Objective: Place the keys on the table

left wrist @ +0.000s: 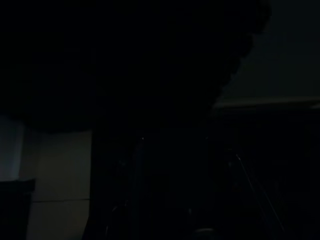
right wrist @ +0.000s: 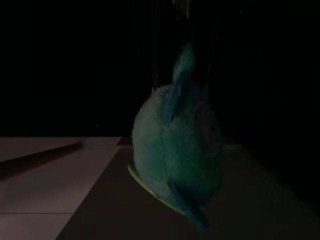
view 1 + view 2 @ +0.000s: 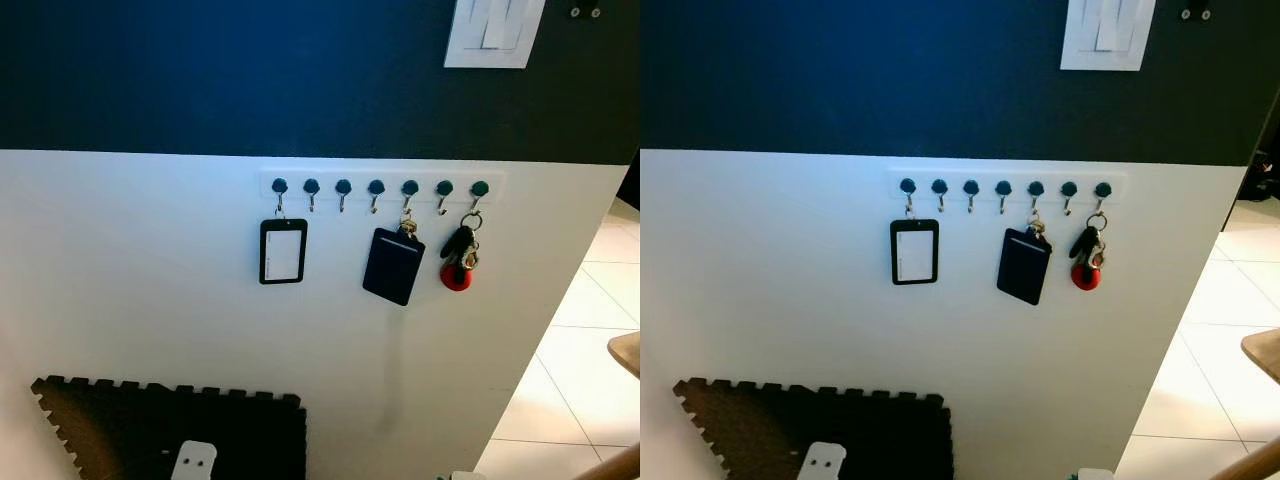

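1. Left eye view: a white hook rail (image 3: pixel 380 186) with seven dark round knobs is fixed to a white wall panel (image 3: pixel 150 290), just below a dark blue upper wall (image 3: pixel 200 70).
2. The keys (image 3: pixel 460 258) hang from the knob at the robot's right end of the rail (a dark fob, a metal ring and a round red tag are visible). They are on the hook, not on any table.
3. A black-framed badge holder (image 3: pixel 283 251) with a pale insert hangs from the knob at the left end.
4. A dark card sleeve (image 3: pixel 393 265) hangs tilted from the fifth knob, just beside the keys and apart from them.
5. A white switch plate (image 3: pixel 495 32) sits on the blue wall above the rail.
6. A dark foam mat (image 3: pixel 170 430) with a toothed edge lies at the foot of the panel.
7. Pale floor tiles (image 3: pixel 590 340) extend to the right, where a wooden edge (image 3: pixel 625 352) enters the view.
8. Right wrist view: a teal plush toy (image 2: pixel 177 150) is seen in dim light above a pale surface.
9. Left wrist view: almost entirely dark.
10. Finger state of the left and right grippers: cannot be told for either.
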{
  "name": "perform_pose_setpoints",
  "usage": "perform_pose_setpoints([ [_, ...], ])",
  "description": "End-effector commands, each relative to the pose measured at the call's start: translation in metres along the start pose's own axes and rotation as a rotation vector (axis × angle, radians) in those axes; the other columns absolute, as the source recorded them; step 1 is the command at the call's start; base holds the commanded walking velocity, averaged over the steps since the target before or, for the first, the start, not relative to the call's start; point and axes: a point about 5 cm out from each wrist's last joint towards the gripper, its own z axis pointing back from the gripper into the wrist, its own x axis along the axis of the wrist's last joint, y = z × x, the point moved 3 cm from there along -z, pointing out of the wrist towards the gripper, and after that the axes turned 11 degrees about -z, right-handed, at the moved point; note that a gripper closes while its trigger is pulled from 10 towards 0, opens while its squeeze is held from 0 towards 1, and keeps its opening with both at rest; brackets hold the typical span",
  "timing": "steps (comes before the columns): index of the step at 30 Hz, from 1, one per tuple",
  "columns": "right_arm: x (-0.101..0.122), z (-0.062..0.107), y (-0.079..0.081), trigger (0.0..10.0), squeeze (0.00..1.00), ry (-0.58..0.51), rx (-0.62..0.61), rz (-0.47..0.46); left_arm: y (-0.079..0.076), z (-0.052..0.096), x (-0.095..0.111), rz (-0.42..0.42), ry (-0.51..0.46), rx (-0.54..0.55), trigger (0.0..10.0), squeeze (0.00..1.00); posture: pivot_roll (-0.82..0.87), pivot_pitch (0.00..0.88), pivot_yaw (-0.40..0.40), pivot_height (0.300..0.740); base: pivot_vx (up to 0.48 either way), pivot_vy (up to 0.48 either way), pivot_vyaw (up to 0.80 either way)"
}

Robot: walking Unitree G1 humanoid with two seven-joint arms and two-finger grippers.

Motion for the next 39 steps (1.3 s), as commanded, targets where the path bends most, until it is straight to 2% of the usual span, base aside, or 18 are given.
perform_pose_setpoints([
  [1, -0.0078, 0.0026, -0.0022, 10.0, 0.00, 0.019, -0.005, 0.009, -0.0003, 0.0002, -0.0010, 0.006, 0.001, 0.007, 10.0, 0.00, 0.03, 0.032, 0.005, 0.740, 0.000, 0.000, -0.80],
  [16, -0.0123, 0.0044, -0.0020, 10.0, 0.00, 0.029, 0.004, 0.000, 0.0028, 0.0023, -0.0024, -0.004, -0.017, 0.015, 10.0, 0.00, 0.03, 0.036, 0.003, 0.740, 0.000, 0.000, -0.80],
  [20, -0.0117, 0.0043, -0.0008, 10.0, 0.00, 0.025, 0.016, 0.028, 0.0025, 0.0028, -0.0037, -0.005, -0.015, 0.015, 10.0, 0.00, 0.03, 0.036, 0.002, 0.740, 0.000, 0.000, -0.80],
  [39, -0.0138, 0.0045, 0.0042, 10.0, 0.00, 0.031, 0.038, 0.051, 0.0013, 0.0058, -0.0038, 0.016, -0.052, 0.008, 10.0, 0.00, 0.03, 0.035, -0.001, 0.740, 0.000, 0.000, -0.80],
])
